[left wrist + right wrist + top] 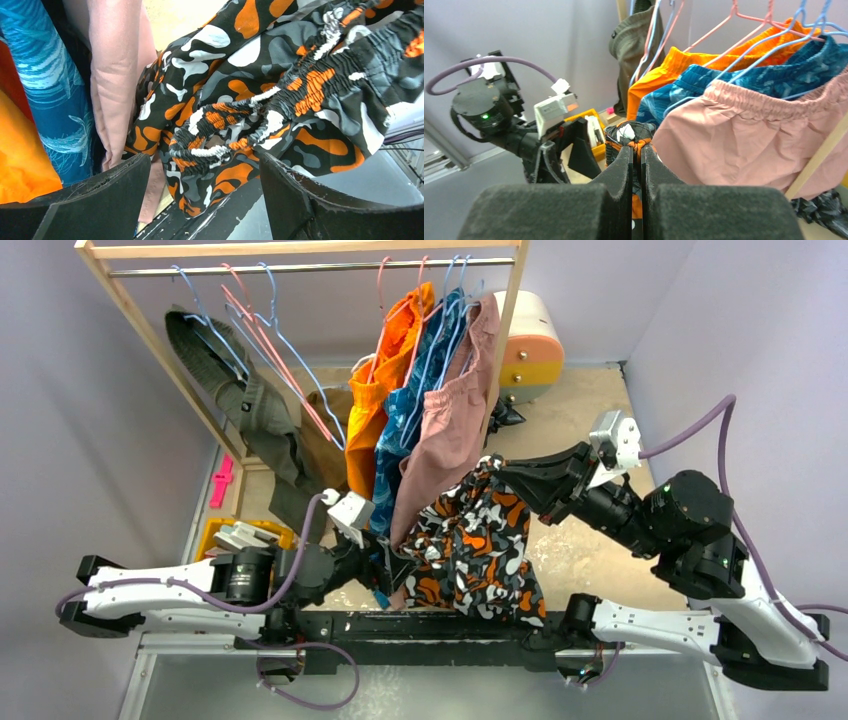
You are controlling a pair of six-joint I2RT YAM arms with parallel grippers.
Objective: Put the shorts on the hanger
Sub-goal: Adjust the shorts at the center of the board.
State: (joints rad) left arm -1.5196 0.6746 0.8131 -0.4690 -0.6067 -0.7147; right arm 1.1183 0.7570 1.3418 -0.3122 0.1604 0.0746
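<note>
The right pincer point(636, 150) is clenched on the waistband of the camouflage shorts point(478, 540), which dangle from it over the near part of the desk point(585, 540). The left pincer point(204, 159) is released, its jaws spread wide with the gathered waistband just ahead of them. Pink shorts point(450, 410) hang just beside.

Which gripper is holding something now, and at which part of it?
The right gripper pinches the shorts at their top edge. The open left gripper holds nothing.
</note>
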